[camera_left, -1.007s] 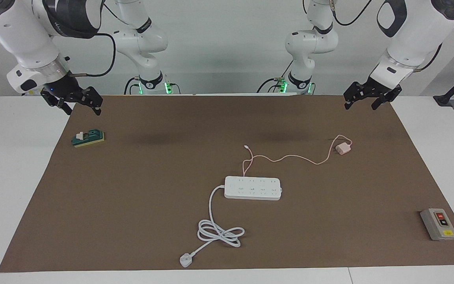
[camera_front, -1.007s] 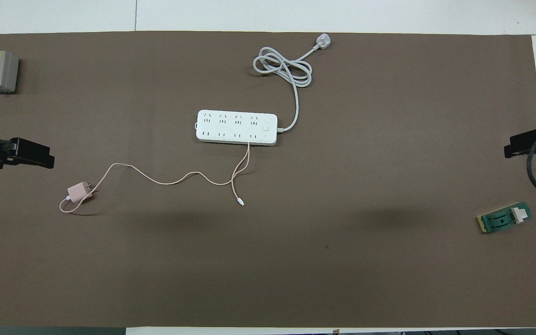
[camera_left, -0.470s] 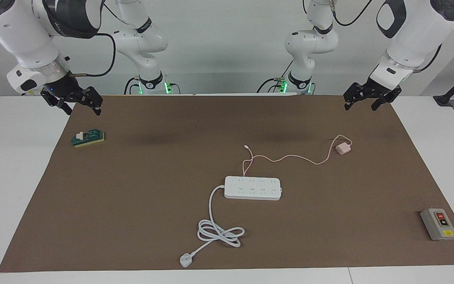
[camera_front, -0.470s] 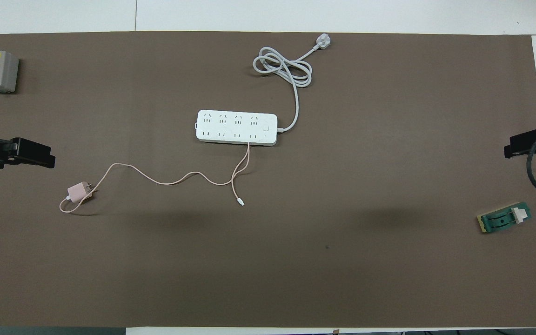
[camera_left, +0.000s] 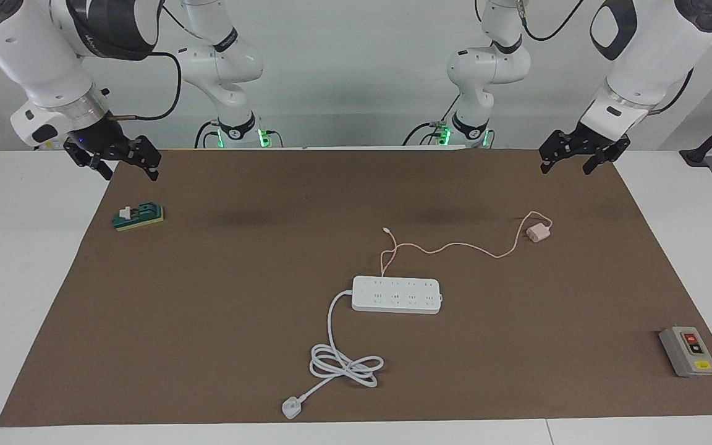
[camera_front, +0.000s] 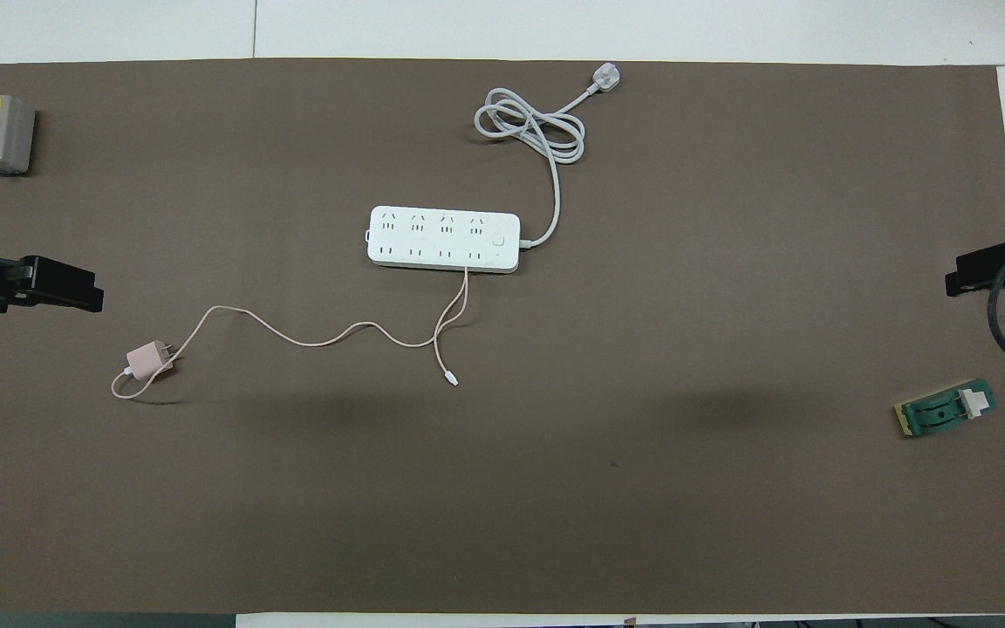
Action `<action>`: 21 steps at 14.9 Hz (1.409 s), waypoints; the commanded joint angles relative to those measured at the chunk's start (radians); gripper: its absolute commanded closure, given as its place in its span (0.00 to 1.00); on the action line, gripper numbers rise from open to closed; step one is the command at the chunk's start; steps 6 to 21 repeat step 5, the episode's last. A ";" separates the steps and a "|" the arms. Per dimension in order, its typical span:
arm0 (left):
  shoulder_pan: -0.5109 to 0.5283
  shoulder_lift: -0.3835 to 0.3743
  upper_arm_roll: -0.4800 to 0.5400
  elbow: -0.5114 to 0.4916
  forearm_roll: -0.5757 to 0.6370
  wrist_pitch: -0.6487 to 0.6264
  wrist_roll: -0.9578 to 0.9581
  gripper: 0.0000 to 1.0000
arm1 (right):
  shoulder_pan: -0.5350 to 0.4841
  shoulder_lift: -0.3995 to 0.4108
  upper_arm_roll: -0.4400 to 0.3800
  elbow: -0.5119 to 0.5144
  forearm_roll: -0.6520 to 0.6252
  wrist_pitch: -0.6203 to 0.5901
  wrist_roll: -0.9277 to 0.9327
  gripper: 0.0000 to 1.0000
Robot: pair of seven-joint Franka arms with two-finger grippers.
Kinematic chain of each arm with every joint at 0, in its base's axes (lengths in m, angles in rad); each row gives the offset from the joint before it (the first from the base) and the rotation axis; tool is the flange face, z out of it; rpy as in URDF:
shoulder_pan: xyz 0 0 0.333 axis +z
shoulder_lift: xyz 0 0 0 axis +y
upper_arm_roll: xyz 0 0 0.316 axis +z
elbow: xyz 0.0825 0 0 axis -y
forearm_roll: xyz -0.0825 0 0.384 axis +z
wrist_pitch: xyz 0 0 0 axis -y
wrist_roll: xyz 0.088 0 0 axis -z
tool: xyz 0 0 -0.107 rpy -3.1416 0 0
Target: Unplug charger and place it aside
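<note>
The left gripper [camera_left: 576, 157] hangs open and empty over the mat's edge at the left arm's end, touching nothing. The right gripper [camera_left: 122, 162] waits over the other end; it is open and empty.

The charger [camera_left: 539, 233] lies unplugged on the mat, well apart from the power strip [camera_left: 396, 295], nearer the robots and toward the left arm's end. Its cable [camera_left: 455, 246] runs back to the strip's side.

Risk: any further lift of the charger could drag the cable's loose end along.
</note>
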 commanded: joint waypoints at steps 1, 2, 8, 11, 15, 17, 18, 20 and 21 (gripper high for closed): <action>-0.010 -0.019 0.005 -0.029 0.018 0.041 0.010 0.00 | -0.014 -0.009 0.008 0.000 -0.015 -0.018 -0.008 0.00; -0.010 -0.019 0.003 -0.032 0.018 0.048 0.010 0.00 | -0.014 -0.009 0.008 0.000 -0.015 -0.018 -0.008 0.00; -0.010 -0.019 0.005 -0.033 0.019 0.051 0.008 0.00 | -0.013 -0.009 0.010 0.000 -0.015 -0.018 -0.008 0.00; -0.010 -0.019 0.005 -0.033 0.019 0.051 0.008 0.00 | -0.013 -0.009 0.010 0.000 -0.015 -0.018 -0.008 0.00; -0.010 -0.019 0.005 -0.033 0.019 0.051 0.008 0.00 | -0.013 -0.009 0.010 0.000 -0.015 -0.018 -0.008 0.00; -0.010 -0.019 0.005 -0.033 0.019 0.051 0.008 0.00 | -0.013 -0.009 0.010 0.000 -0.015 -0.018 -0.008 0.00; -0.010 -0.019 0.005 -0.033 0.019 0.051 0.008 0.00 | -0.013 -0.009 0.010 0.000 -0.015 -0.018 -0.008 0.00; -0.010 -0.019 0.005 -0.033 0.019 0.051 0.008 0.00 | -0.013 -0.009 0.010 0.000 -0.015 -0.018 -0.008 0.00; -0.010 -0.019 0.005 -0.033 0.019 0.051 0.008 0.00 | -0.013 -0.009 0.010 0.000 -0.015 -0.018 -0.008 0.00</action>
